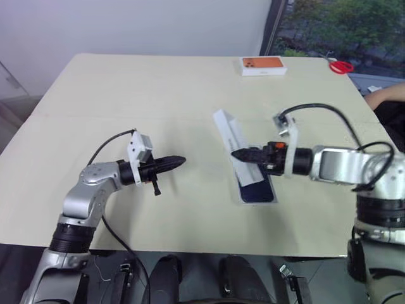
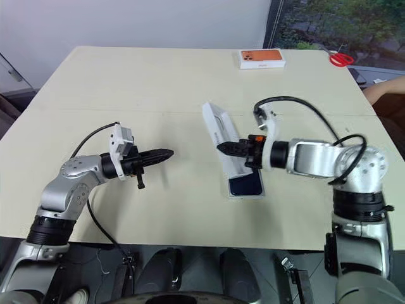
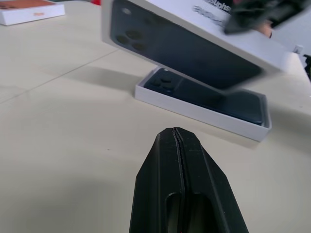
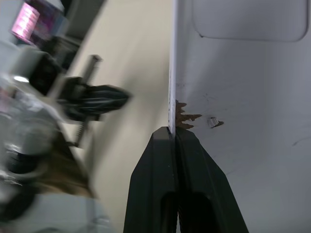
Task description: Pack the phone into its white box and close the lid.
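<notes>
Beige table (image 1: 126, 95) carries the white box (image 3: 204, 112) with the phone (image 1: 257, 190) already lying flat inside it. Right gripper (image 1: 235, 154) is clenched on one wall of the lid (image 1: 229, 133), holding it tilted above the box. Left gripper (image 1: 181, 161) hovers nearby, clenched on nothing. Lid looks light, stiff cardboard; a pinch on its thin wall could flex or slip, so level it before lowering.

right claw (image 4: 174, 133) fingers pressed together on the thin edge of the lid (image 4: 243, 111), plain white inside facing camera, small brown torn spot just by the fingertips, rounded recess outline near its far end; left claw (image 4: 99, 99) blurred beyond, tips together, over beige table (image 4: 131, 58)
</notes>
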### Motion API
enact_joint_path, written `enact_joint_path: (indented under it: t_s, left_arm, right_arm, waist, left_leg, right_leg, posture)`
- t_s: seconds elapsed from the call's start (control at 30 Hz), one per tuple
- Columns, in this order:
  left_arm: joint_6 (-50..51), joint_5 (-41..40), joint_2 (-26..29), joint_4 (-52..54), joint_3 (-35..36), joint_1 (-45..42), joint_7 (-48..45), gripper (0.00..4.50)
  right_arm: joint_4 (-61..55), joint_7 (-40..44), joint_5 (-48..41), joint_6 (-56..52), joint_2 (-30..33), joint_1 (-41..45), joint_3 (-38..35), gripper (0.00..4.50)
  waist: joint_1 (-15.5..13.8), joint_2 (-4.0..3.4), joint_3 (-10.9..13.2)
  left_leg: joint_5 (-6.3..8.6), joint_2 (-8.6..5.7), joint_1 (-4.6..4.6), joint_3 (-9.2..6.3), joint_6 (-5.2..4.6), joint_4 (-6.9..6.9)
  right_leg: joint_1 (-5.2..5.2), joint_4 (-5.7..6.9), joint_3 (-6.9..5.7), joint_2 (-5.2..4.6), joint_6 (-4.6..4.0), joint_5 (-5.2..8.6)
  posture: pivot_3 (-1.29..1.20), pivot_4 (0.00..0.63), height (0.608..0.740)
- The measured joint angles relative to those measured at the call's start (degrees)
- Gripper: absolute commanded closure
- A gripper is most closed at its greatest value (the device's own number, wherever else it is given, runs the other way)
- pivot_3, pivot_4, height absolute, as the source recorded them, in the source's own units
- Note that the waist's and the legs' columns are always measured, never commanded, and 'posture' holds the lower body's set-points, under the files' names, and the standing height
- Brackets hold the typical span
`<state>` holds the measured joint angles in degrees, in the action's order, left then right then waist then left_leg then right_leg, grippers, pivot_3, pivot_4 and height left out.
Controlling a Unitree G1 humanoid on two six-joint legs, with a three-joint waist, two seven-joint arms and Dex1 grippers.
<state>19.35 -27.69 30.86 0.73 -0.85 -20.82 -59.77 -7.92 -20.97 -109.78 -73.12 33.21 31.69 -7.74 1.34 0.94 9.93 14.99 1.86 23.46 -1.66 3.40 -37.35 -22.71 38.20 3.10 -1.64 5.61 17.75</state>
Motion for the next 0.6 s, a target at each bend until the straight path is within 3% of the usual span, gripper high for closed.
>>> enact_joint_path:
  t_s: [0.1, 0.23, 0.33, 0.43, 0.53, 0.6]
  left_arm:
    - [-0.09, 0.26, -0.06, -0.06, 0.01, -0.09, 0.27, 4.5]
    - [-0.09, 0.81, -0.65, 0.28, -0.08, 0.34, 1.04, 4.5]
    - [0.11, 0.85, -0.8, 0.73, -0.13, 0.93, 1.45, 4.5]
    - [0.28, 0.94, -0.92, 1.61, -0.46, 0.93, 1.51, 4.5]
    - [0.34, 1.31, -1.21, 1.68, -1.27, 0.81, 1.4, 4.5]
    - [0.34, 1.99, -1.6, 1.61, -2.42, 0.65, 1.29, 4.5]
  right_arm:
    - [-5.46, -6.33, -1.42, 6.49, -6.93, -3.73, 1.48, 4.47]
    - [-12.03, -23.8, -1.78, 16.96, -21.11, -11.05, 4.32, 4.47]
    - [-15.81, -33.46, -1.83, 22.1, -26.03, -13.82, 4.69, 4.47]
    - [-18.22, -37.75, -2.29, 23.85, -26.45, -14.55, 4.85, 4.47]
    - [-18.73, -38.84, -2.81, 23.92, -25.58, -14.68, 4.42, 3.56]
    - [-18.4, -38.5, -2.82, 23.39, -23.96, -14.66, 3.05, 2.64]
  waist:
    - [0.19, 0.01, -0.01]
    - [0.52, -0.03, 0.0]
    - [0.63, -0.03, 0.0]
    - [0.66, -0.03, 0.0]
    - [0.75, -0.04, -0.01]
    - [0.76, -0.05, -0.01]
  left_leg:
    - [0.0, 0.1, -0.02, -0.07, 0.0, 0.06]
    - [-0.01, 0.14, 0.03, -0.11, 0.01, 0.11]
    - [-0.01, 0.08, 0.03, -0.12, 0.01, 0.04]
    - [-0.01, 0.06, 0.01, -0.11, 0.01, 0.05]
    - [-0.01, 0.06, 0.0, -0.09, 0.01, 0.09]
    - [-0.01, 0.06, 0.0, -0.07, 0.0, 0.09]
  right_leg:
    - [-0.04, 0.05, -0.03, 0.12, 0.0, 0.0]
    - [-0.21, 0.21, 0.03, 0.06, -0.02, 0.01]
    - [-0.18, 0.2, 0.08, -0.04, -0.01, 0.01]
    - [-0.16, 0.16, 0.07, -0.03, -0.02, 0.01]
    - [-0.16, 0.15, 0.07, 0.02, -0.02, 0.01]
    - [-0.15, 0.14, 0.07, 0.02, -0.02, 0.01]
  posture:
    - [0.0, 0.15, 0.74]
    - [0.0, 0.15, 0.74]
    - [0.0, 0.15, 0.74]
    - [0.0, 0.15, 0.74]
    - [0.0, 0.15, 0.74]
    - [0.0, 0.15, 0.74]
